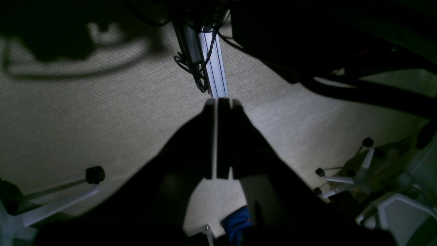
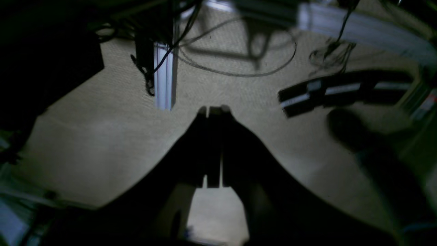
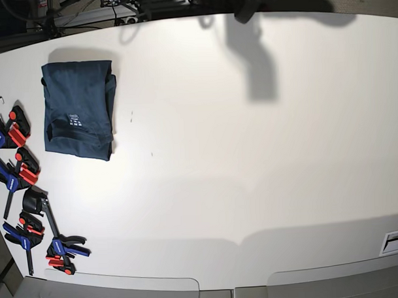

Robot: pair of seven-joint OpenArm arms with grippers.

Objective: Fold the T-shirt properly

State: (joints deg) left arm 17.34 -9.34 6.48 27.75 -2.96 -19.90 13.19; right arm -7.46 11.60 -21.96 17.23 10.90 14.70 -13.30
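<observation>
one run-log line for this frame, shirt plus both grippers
T-shirt: folded, table's far-left corner, untouched | left gripper: shut, empty, off table | right gripper: shut, empty, off table

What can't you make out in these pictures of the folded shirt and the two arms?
- Base view: both arms are mostly outside the frame; their shadows fall on the table.
- Base view: the T-shirt label print is too small to read.
- Wrist views: the T-shirt is out of frame; left gripper and right gripper show floor, cables and metal posts, dark and blurred.
</observation>
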